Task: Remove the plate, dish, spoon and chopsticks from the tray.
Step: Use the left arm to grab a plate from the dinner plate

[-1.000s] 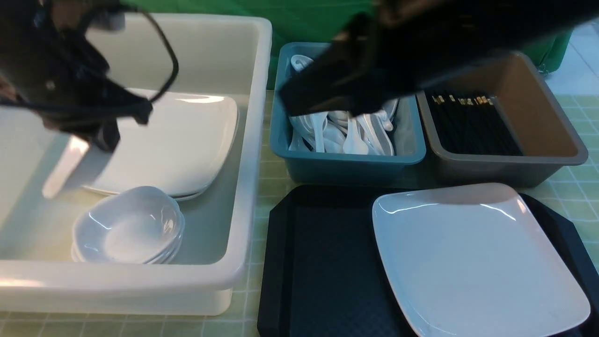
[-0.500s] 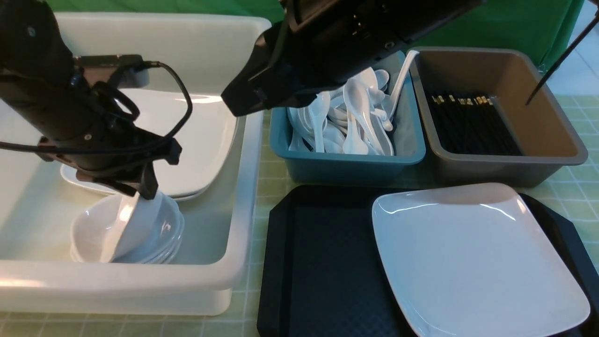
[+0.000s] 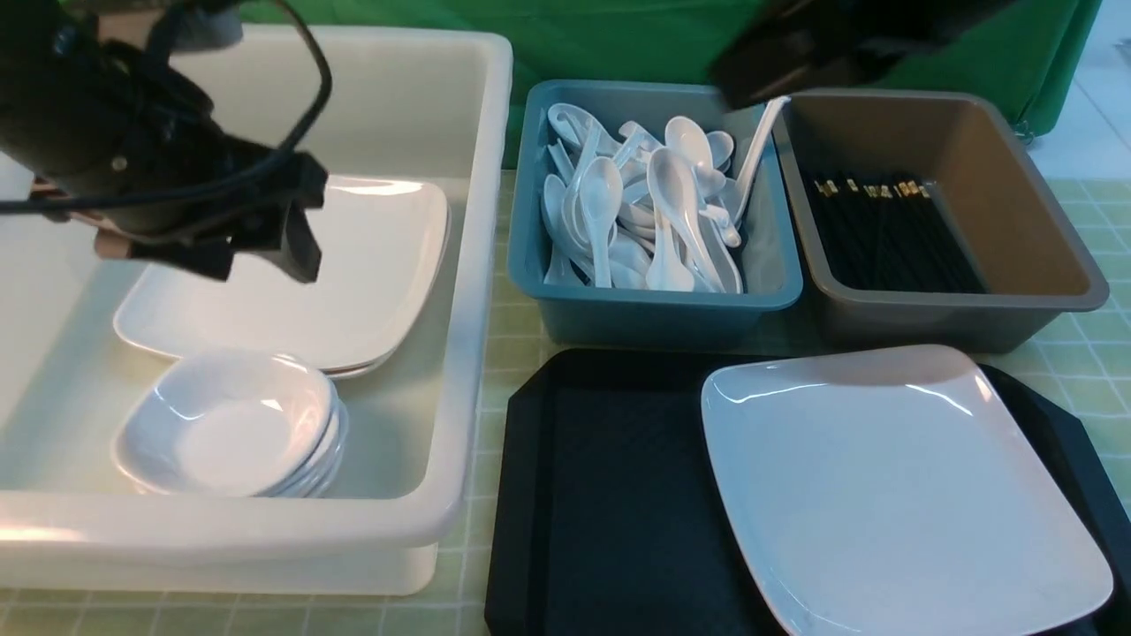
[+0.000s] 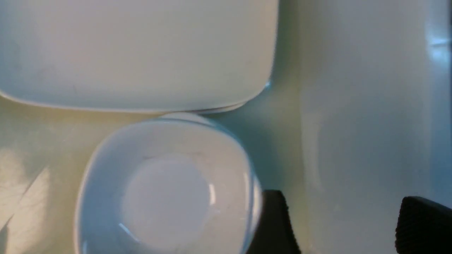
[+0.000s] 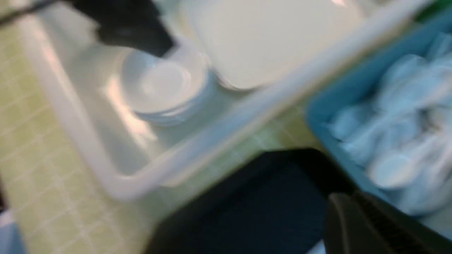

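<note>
Presently on tray (image 3: 610,495), right side: plate (image 3: 901,495), large, glossy white, lying flat; judged stiff, breakable, slick and fairly heavy; hold best taken at raised rim, near an edge. Left gripper (image 3: 256,254): wide, empty, above white tub (image 3: 477,265) with stacked dishes (image 3: 230,424). Right gripper (image 5: 348,218): closed, nothing seen held, view blurred

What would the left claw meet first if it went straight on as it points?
The left claw would probably meet the white tub, its bare floor showing between the open fingers. One finger lies beside the top small dish and might clip its rim; depth is unclear.
</note>
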